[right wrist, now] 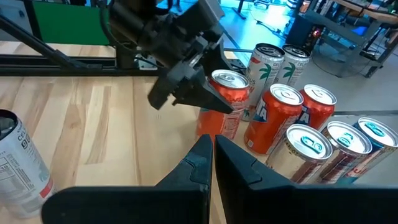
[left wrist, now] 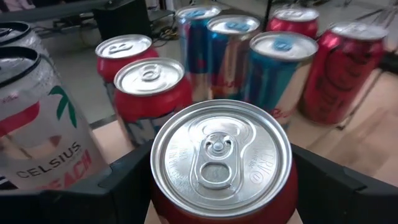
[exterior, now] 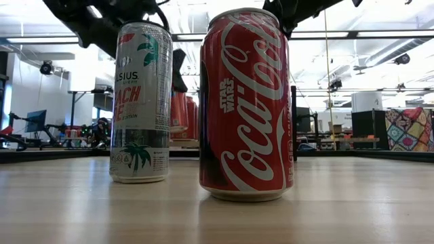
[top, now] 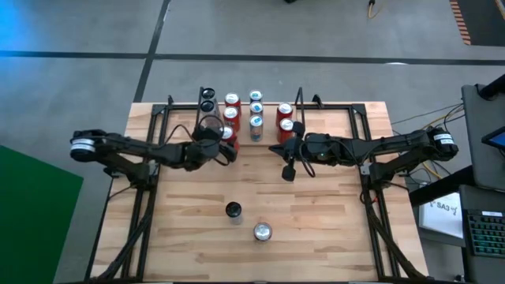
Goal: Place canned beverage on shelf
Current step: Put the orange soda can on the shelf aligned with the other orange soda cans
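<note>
Your left gripper grasps the red can at the shelf front edge; release it, right gripper clenched.

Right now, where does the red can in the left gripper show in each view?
High view: red can just left of centre, in the left gripper.
Low view: cannot be told from the distant red cans behind the Celsius can.
Left wrist view: bottom centre, lid towards the camera.
Right wrist view: upper middle, gripped.
Shared landmark: the blue-topped cans close by.
</note>
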Controlling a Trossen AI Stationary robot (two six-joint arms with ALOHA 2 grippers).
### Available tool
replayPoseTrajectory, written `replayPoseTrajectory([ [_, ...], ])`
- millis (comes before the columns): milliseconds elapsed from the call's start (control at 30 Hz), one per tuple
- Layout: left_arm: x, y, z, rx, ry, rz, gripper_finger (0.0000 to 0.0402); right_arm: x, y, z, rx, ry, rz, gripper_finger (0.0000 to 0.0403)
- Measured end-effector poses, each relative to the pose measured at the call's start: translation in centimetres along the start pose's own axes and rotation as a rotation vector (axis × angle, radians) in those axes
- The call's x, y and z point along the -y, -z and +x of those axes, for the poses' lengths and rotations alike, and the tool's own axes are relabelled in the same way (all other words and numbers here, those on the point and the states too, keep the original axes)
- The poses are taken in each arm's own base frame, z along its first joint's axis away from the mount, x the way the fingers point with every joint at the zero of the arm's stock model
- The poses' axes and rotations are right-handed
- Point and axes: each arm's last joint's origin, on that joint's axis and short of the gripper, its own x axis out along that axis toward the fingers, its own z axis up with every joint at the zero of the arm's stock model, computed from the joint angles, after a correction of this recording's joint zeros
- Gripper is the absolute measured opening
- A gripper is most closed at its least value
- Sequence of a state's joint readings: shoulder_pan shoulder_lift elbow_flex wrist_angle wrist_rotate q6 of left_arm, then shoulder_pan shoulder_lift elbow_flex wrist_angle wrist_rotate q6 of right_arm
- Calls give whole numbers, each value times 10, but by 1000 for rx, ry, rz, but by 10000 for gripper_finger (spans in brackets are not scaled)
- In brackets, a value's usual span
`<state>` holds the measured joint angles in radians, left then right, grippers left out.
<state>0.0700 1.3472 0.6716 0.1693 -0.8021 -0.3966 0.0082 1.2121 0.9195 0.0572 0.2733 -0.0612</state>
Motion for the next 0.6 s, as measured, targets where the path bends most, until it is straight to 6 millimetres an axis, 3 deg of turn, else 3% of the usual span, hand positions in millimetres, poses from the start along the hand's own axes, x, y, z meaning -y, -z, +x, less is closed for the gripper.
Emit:
replayPoseTrajectory([
  [600,10,2,25,-16,-63,61,315,0,4,0,-11,-1,-2,9],
])
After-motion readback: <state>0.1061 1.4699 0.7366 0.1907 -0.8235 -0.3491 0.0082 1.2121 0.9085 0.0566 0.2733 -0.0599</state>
